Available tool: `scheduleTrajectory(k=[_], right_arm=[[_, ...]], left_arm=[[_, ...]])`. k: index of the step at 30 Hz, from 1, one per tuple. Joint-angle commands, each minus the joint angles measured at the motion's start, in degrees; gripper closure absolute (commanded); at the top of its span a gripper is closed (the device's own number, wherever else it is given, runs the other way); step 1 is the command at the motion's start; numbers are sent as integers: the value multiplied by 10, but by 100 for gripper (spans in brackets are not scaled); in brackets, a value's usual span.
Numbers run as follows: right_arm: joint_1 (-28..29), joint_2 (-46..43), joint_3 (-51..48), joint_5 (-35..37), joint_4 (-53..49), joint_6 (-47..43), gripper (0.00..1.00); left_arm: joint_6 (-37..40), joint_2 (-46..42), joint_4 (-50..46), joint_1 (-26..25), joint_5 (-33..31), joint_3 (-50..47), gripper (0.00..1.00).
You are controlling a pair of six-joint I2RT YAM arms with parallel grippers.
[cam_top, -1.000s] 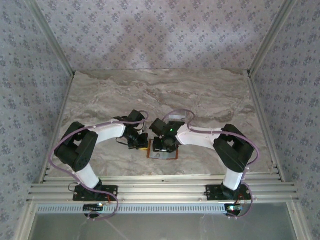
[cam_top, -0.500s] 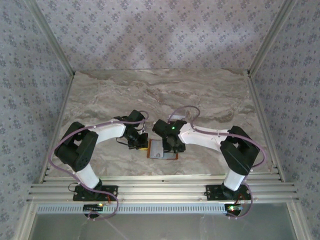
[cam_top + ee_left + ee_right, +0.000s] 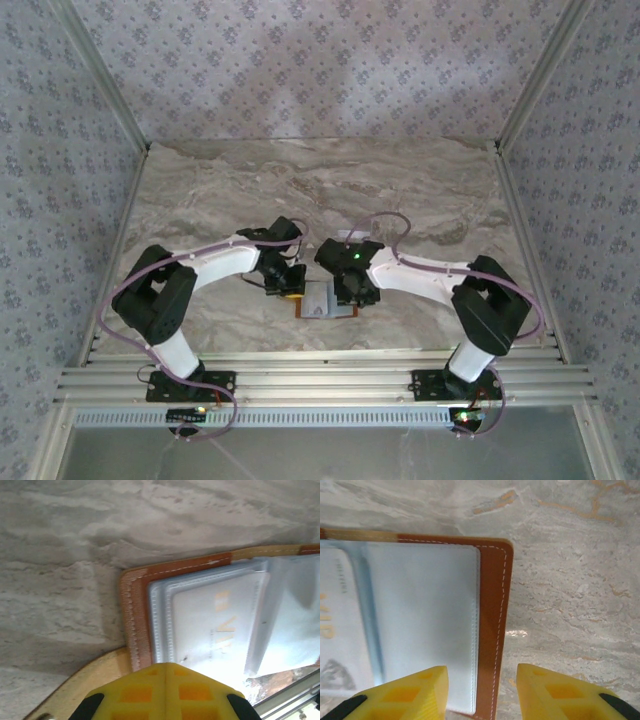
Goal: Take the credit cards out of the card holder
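Top view: the card holder [image 3: 326, 300] lies open and flat on the marble bench [image 3: 300, 190], near its near edge and midway between the two arms. The left pincer [image 3: 288, 287] stands at the holder's left edge, the right pincer [image 3: 357, 295] at its right edge.

Left wrist view: the left pincer is closed, its yellow fingers [image 3: 150, 695] pressed together with no gap, just above the brown stitched border. A pale credit card [image 3: 210, 625] with gold lettering sits under the holder's grey-blue lining [image 3: 425, 620].

Right wrist view: the right pincer is moderately wide and holds nothing. Its two fingers straddle the holder's right border. Whether they touch the leather cannot be told.
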Motion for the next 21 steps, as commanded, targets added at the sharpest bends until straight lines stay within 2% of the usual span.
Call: scheduleTrajectory(k=[1, 6, 9, 15, 21], right_arm=[[-7, -29, -3, -17, 11, -14, 60], [-15, -42, -3, -64, 50, -18, 62], [-26, -42, -12, -119, 99, -24, 64], [-54, -35, -65, -225, 258, -6, 70], [-63, -6, -78, -262, 306, 1, 73]], left_arm=[[-12, 0, -20, -11, -5, 20, 94], [-17, 15, -5, -22, -1, 18, 94], [-16, 29, -3, -26, 0, 18, 94], [-14, 39, -6, -28, -17, 15, 94], [-6, 49, -22, -29, -34, 15, 95]])
